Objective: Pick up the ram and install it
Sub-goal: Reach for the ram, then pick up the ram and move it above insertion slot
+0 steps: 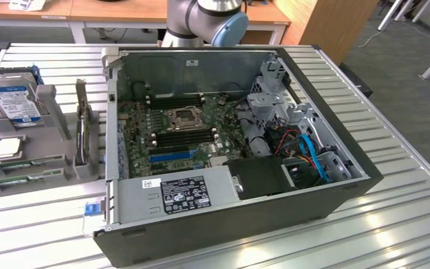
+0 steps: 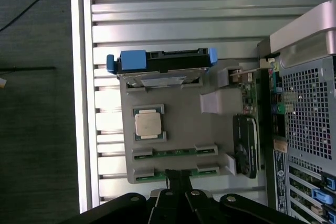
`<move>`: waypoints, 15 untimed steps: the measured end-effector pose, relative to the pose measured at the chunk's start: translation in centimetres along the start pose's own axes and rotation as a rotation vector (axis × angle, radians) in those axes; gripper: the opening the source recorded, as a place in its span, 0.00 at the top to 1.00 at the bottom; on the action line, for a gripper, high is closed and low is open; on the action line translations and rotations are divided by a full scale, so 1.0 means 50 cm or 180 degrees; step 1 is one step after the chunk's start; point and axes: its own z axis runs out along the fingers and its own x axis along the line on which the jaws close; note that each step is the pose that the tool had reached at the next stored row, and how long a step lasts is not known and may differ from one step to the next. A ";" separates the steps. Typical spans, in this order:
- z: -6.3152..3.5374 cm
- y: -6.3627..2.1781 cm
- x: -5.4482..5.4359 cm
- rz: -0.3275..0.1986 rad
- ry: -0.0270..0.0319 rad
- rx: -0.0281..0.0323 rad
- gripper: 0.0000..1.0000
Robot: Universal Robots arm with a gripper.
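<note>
— Wrist view: where was the ram (image 2: pixel 157 172)?
— On its long edge in the grey holder (image 2: pixel 184 129), in the slot farthest from the hard drive (image 2: pixel 163 59). A second green stick (image 2: pixel 173 152) stood in the slot just beside it, and a processor chip (image 2: pixel 148 124) sat between those sticks and the drive.
— And the fingers (image 2: pixel 172 182)?
— Drawn together at the tips, gripping nothing, above the ram.
— The exterior view?
— The holder sat on the slatted bench (image 1: pixel 394 235) at that view's left, beside the open computer case (image 1: pixel 312 213). An expansion card (image 1: pixel 80 129) stood on edge in the holder, on the side nearest the case. The arm (image 1: pixel 215 17) rose behind the case.
</note>
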 end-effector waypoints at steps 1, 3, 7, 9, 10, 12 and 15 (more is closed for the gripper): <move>0.000 -0.002 0.000 0.0000 0.0000 0.0000 0.90; 0.000 -0.004 0.000 0.0000 0.0000 0.0000 0.90; 0.000 -0.004 0.000 0.0000 0.0000 0.0000 0.90; 0.000 -0.004 0.000 0.0000 0.0000 0.0000 0.90; 0.000 -0.004 0.000 0.0000 0.0000 0.0000 0.90; 0.000 -0.004 0.000 0.0000 0.0000 0.0000 0.90; 0.000 -0.004 0.000 -0.0001 0.0000 0.0000 0.90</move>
